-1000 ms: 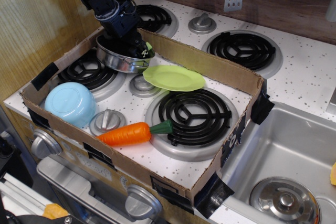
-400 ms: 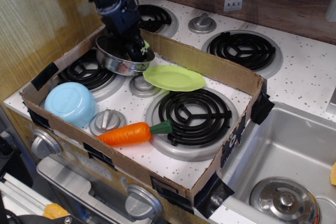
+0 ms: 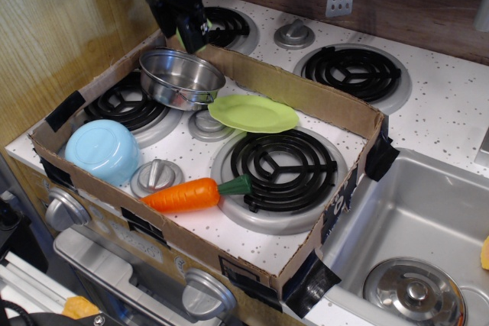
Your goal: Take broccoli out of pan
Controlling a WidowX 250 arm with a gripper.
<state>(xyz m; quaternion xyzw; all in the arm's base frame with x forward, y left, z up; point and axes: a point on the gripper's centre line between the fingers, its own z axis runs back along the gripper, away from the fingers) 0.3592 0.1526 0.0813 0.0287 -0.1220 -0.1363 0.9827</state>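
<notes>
The pan [image 3: 180, 79], a small shiny steel pot, sits on the back left burner inside the cardboard tray, and its inside shows bare metal. My gripper [image 3: 191, 34] hangs above the pan's far rim, lifted clear of it, with its dark fingers [image 3: 186, 24] apart. The broccoli no longer shows in the pan. It seems to be held between the fingers, mostly hidden by them.
A lime-green plate [image 3: 253, 113] lies right of the pan. A light blue bowl [image 3: 102, 151] lies upside down at the front left. An orange carrot [image 3: 191, 194] lies at the front. The cardboard tray wall [image 3: 306, 93] rings them. A sink [image 3: 416, 227] is at the right.
My gripper has risen out of the pan, almost straight up. The pale green bit seen at the pan's right rim has gone with it. The pan now shows empty.
</notes>
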